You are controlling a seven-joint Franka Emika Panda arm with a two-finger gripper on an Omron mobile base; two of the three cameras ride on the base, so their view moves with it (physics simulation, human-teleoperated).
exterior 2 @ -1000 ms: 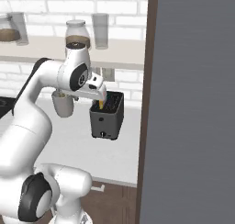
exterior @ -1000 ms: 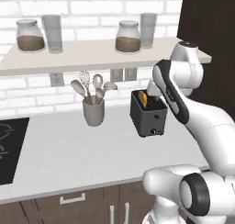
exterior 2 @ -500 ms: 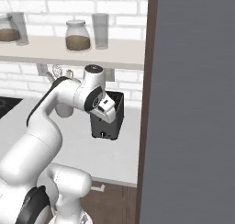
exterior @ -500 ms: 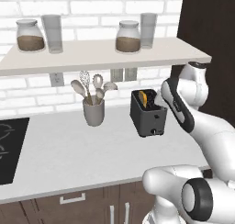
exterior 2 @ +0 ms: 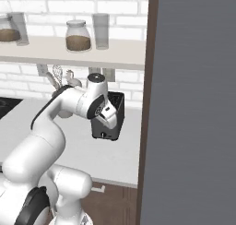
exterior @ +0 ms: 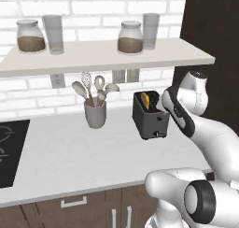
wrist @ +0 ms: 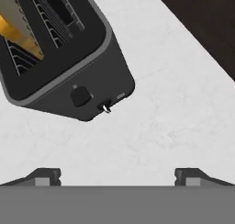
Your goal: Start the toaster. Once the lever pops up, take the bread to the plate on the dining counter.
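- the toaster (exterior: 150, 117) stands near the bench's (exterior: 70, 152) right end, toward the back wall; bread (wrist: 18, 30) sits in its slot
- the claw (wrist: 117, 177), fingers wide apart and empty, hovers off the narrow knob face; the small lever (wrist: 106, 108) lies straight ahead of the tips

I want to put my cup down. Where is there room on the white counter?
There is a wide bare patch of white counter between the black hob and the toaster, in front of the grey utensil cup. It is crowded at the toaster, where the open gripper hovers.
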